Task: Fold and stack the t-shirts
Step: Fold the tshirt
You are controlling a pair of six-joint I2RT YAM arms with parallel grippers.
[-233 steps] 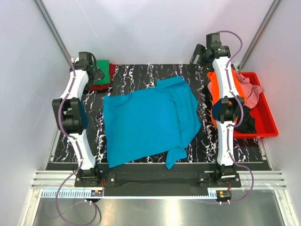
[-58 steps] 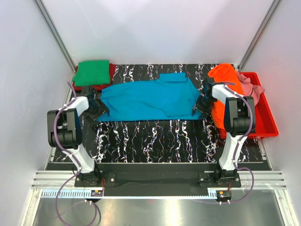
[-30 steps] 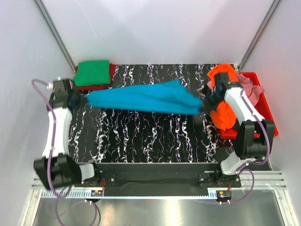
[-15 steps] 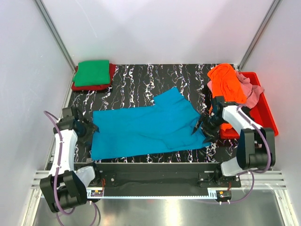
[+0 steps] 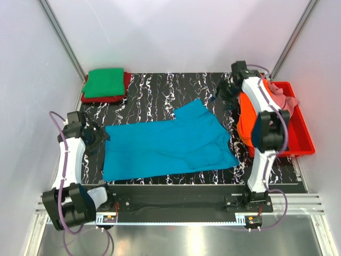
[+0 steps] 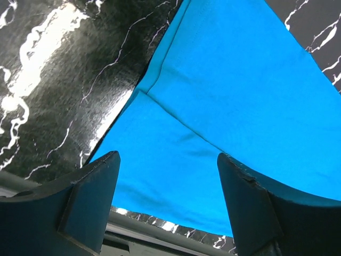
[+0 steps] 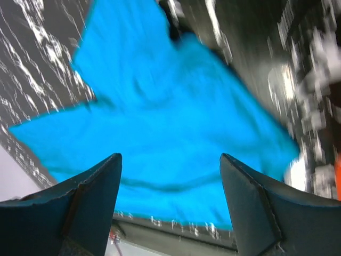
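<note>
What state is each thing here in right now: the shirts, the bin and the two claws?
Teal t-shirt: lying flat on the table, held by neither gripper.
Green t-shirt: folded, on top of the red t-shirt.
Red t-shirt: folded, under the green one.
Orange t-shirt: unfolded, heaped over the red bin edge.
Pink t-shirt: crumpled in the bin.
Left gripper: open, empty.
Right gripper: open, empty.
</note>
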